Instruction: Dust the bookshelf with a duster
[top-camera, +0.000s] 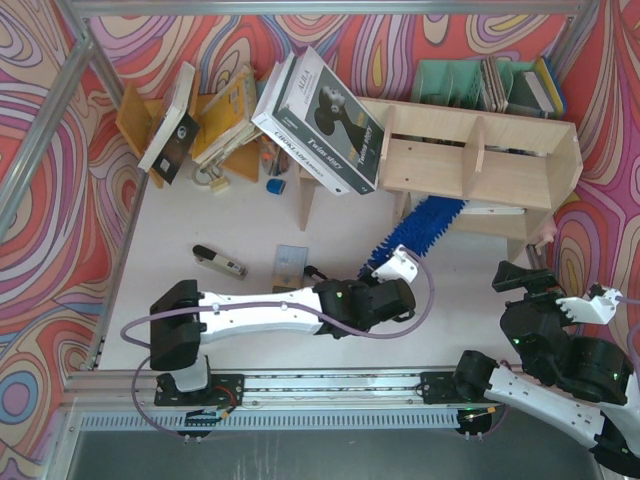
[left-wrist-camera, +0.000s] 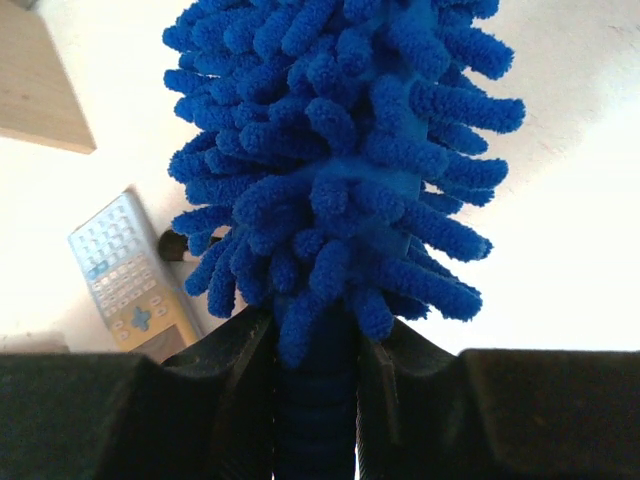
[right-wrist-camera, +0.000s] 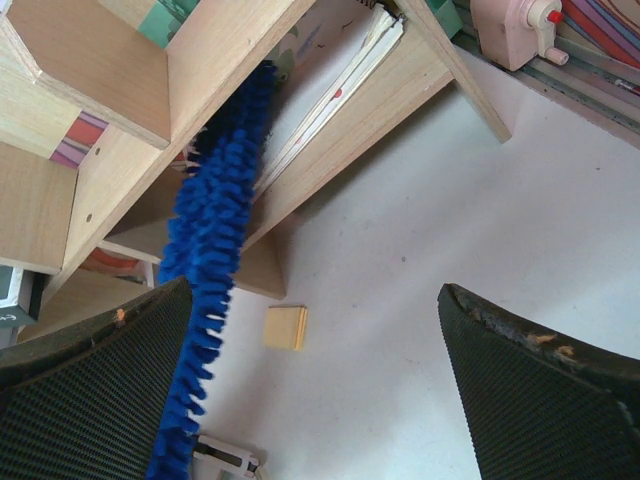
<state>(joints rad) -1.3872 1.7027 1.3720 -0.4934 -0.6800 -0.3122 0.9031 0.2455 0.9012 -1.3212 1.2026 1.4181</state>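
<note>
From above the light is bright and even. The white tabletop (top-camera: 250, 215) left of the duster (top-camera: 425, 225) is nearly washed out, with soft shadow just beyond the duster's head. In my left wrist view the tabletop either side of the duster blows out to glare, and my left gripper (left-wrist-camera: 316, 400) below it is black and blurred. My right wrist view is sharper; my right gripper (right-wrist-camera: 315, 390) beside the duster reads dark.

You can pass over the bare table (top-camera: 470, 262) at 6 o'clock from the bookshelf (top-camera: 500, 165). The duster (top-camera: 430, 222) blocks its low gap; books (top-camera: 320, 120) lean at 9 o'clock.
</note>
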